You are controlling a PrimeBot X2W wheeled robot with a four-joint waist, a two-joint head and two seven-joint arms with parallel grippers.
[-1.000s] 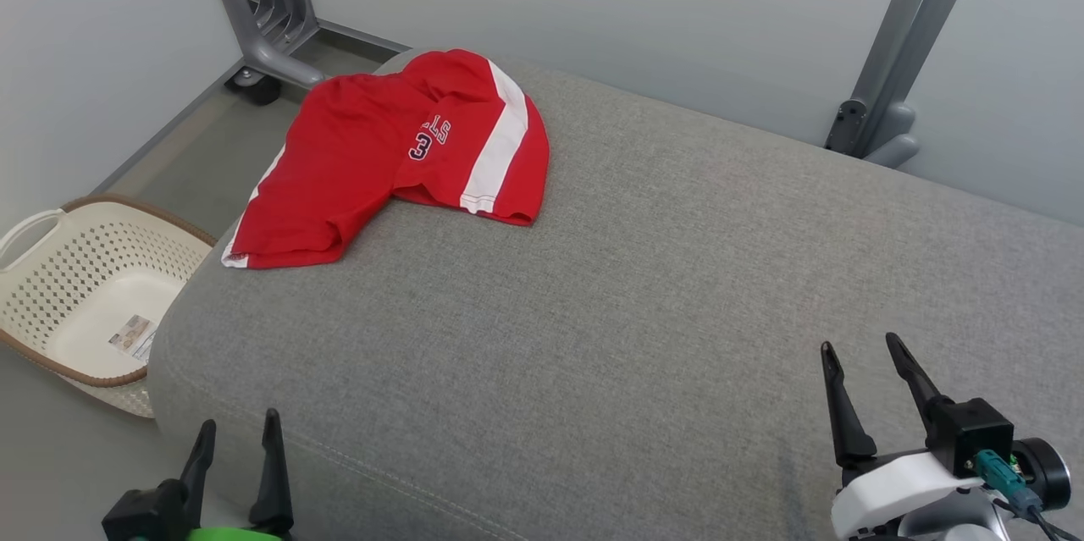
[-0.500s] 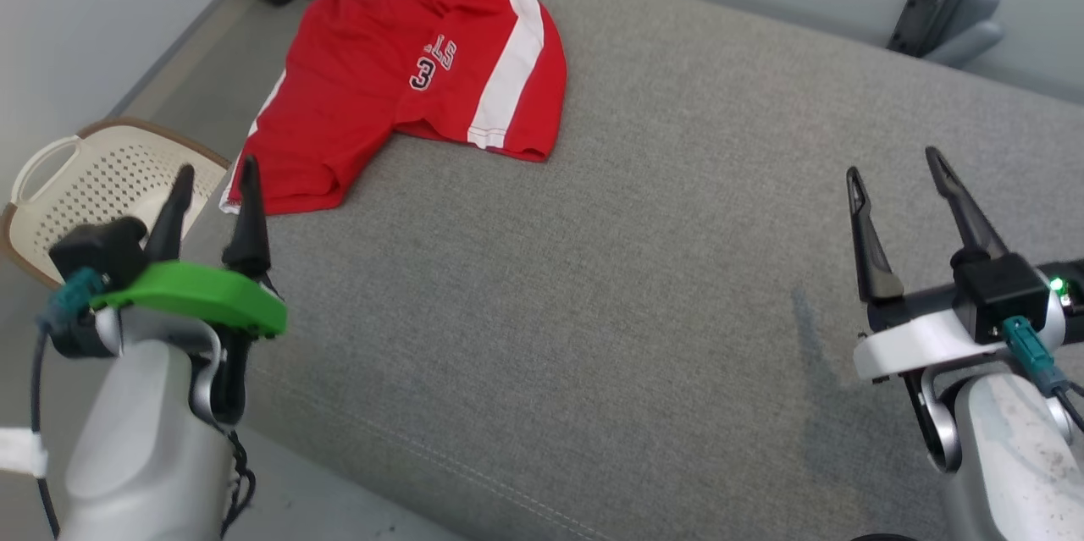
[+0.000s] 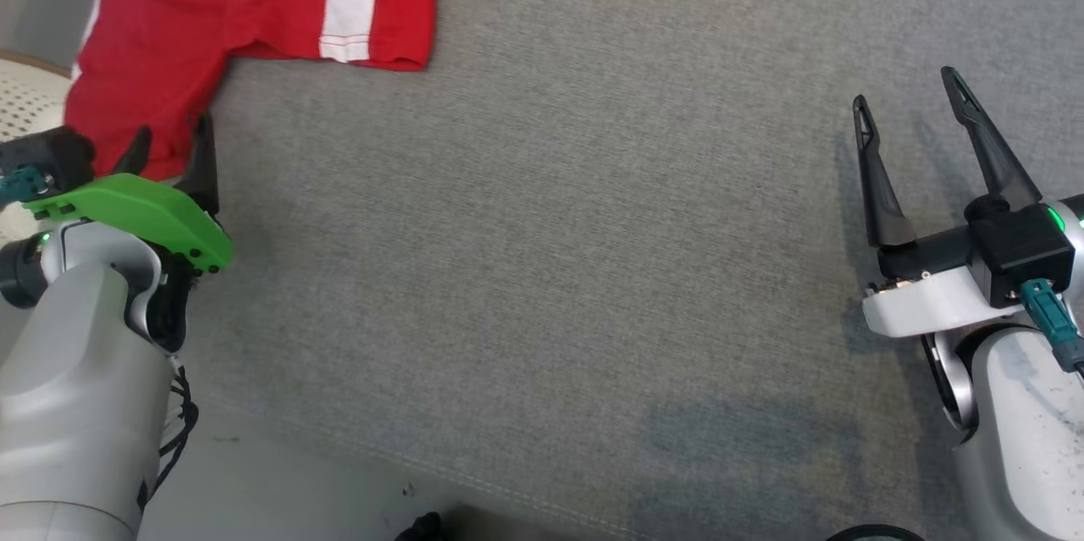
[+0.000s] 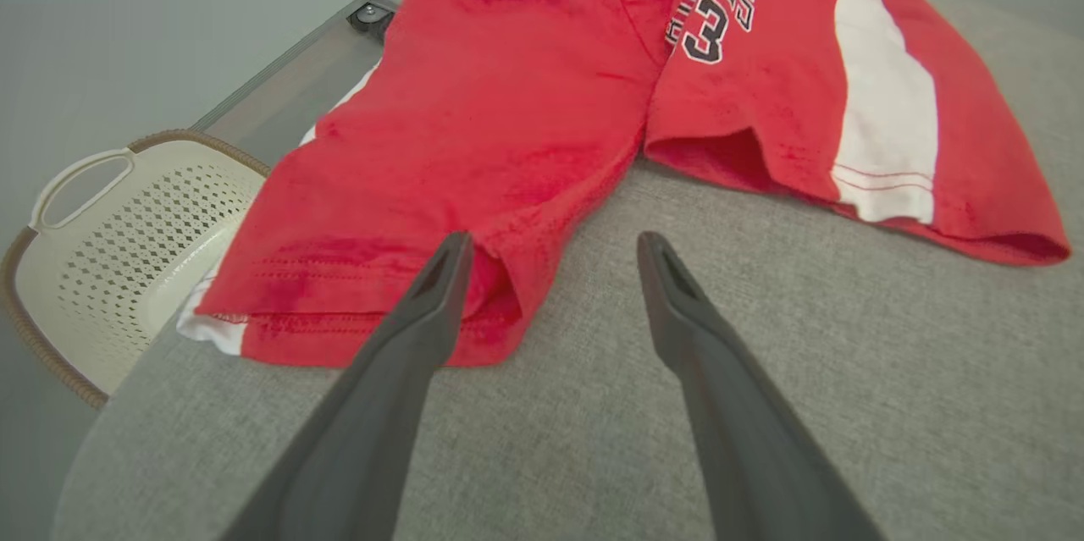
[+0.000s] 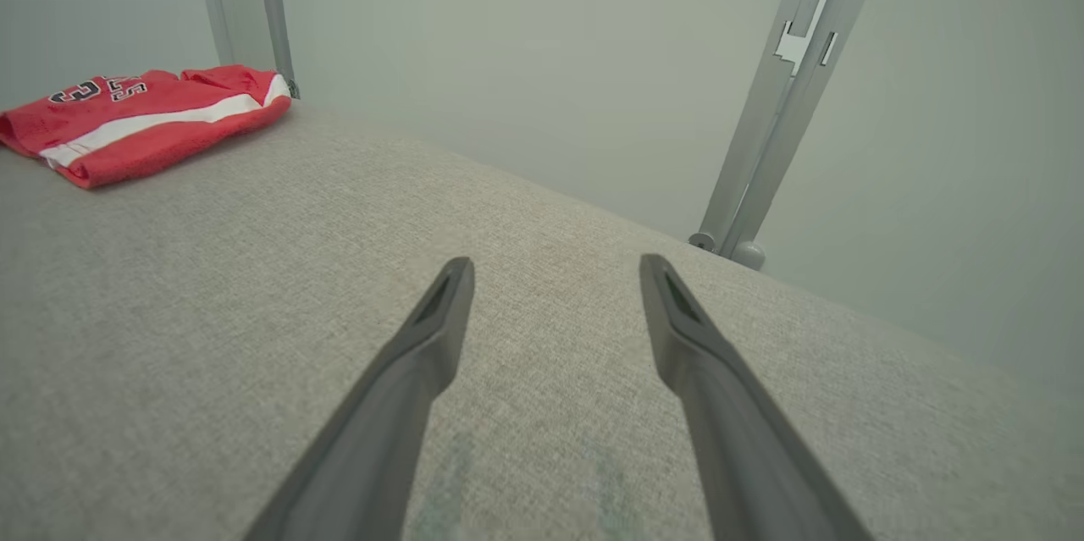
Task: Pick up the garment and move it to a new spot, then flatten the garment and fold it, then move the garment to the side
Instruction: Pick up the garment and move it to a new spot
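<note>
The garment (image 3: 212, 8) is a pair of red shorts with white side stripes and a dark number 3, lying rumpled at the far left corner of the grey cushioned surface (image 3: 550, 270). In the left wrist view the garment (image 4: 542, 118) spreads just ahead of my left gripper (image 4: 549, 245), whose open fingers hover over its near leg hem. In the head view my left gripper (image 3: 169, 139) hangs at that hem, open and holding nothing. My right gripper (image 3: 906, 92) hovers open over bare cushion at the far right; its own view has the garment (image 5: 144, 122) far off to the left.
A cream perforated laundry basket (image 4: 118, 245) stands on the floor left of the cushion, below the garment's overhanging corner. Grey metal frame posts (image 5: 779, 92) rise behind the cushion against a pale wall. The cushion's front edge (image 3: 508, 482) runs along the bottom.
The head camera has tilted down and closer, so the whole picture has shifted. Both arms have lowered and reached forward; the left gripper now stands at the garment's near hem. Both stay open.
</note>
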